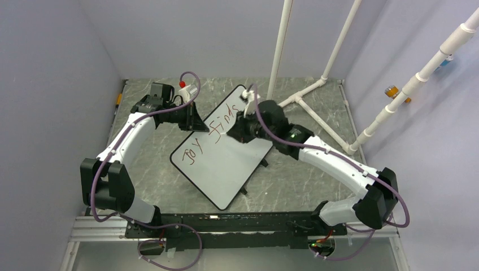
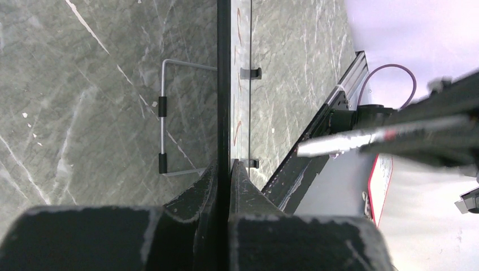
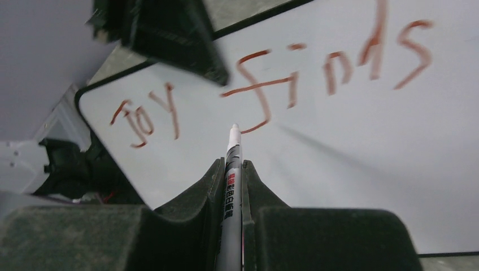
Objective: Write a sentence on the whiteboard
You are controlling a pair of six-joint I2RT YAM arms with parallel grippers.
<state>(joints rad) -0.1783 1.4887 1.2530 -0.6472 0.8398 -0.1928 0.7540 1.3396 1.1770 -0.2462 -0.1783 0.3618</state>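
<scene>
Whiteboard (image 1: 226,169), rim clamped by the left gripper (image 1: 196,121), needs light even strokes from the marker (image 3: 233,140), seemingly lifted, clamped in the right gripper (image 3: 232,169).

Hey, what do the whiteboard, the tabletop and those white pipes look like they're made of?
Whiteboard: smooth white sheet with a slight sheen, probably coated board or plastic; thin dark rim.
Tabletop: grey with pale veins, marble-like; real stone or printed laminate, unclear.
Pipes: matte white tubes with fitted joints, likely PVC.
</scene>
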